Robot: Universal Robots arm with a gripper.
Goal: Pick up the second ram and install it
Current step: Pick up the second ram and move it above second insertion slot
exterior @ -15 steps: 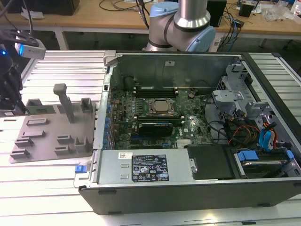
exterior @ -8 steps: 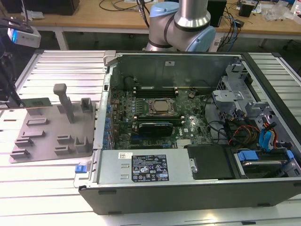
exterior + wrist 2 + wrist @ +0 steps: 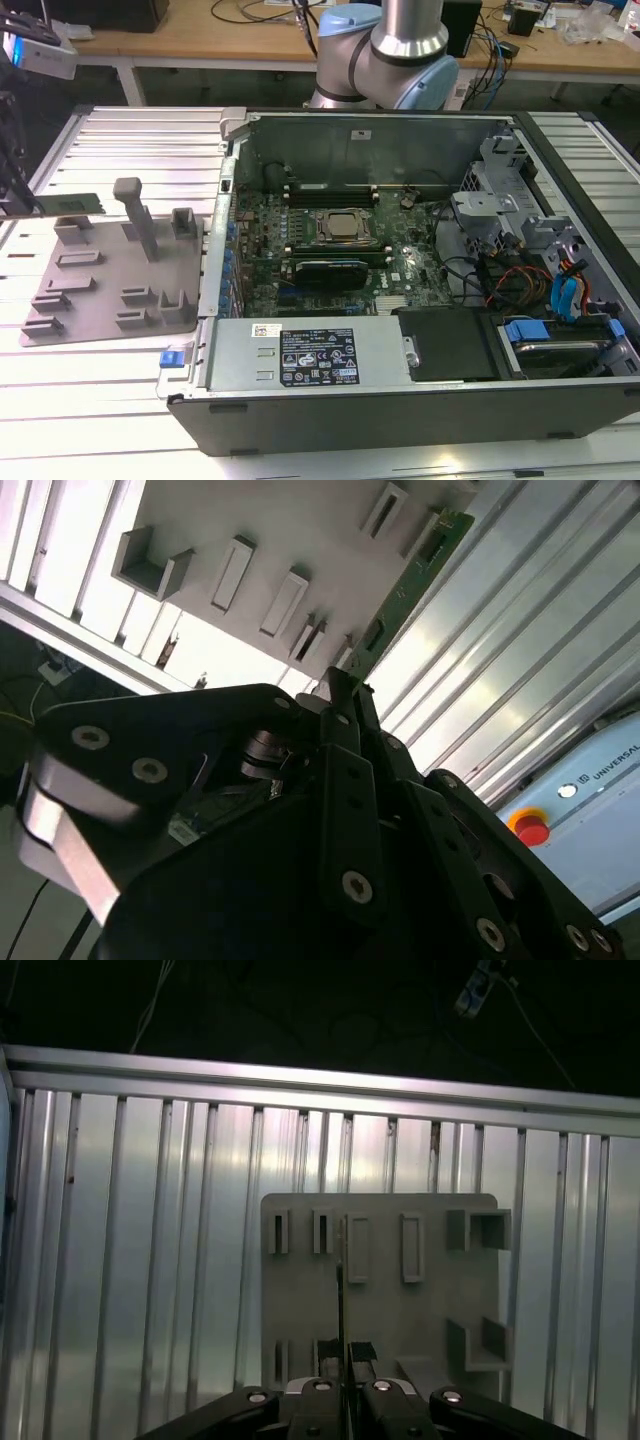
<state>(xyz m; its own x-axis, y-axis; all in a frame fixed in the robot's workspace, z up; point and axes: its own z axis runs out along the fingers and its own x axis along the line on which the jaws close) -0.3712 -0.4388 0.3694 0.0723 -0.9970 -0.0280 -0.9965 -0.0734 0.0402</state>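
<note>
**Second ram (image 3: 405, 590) held over grey plate (image 3: 100, 300)**

The gripper (image 3: 347, 1360) has its fingers closed tight on the thin green stick. It hangs well above the plate, at the exterior view's left of the open computer case (image 3: 400, 412).

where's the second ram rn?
The second ram is gripped in the tool, over the grey plate at the exterior view's left, outside the open computer case.
</note>
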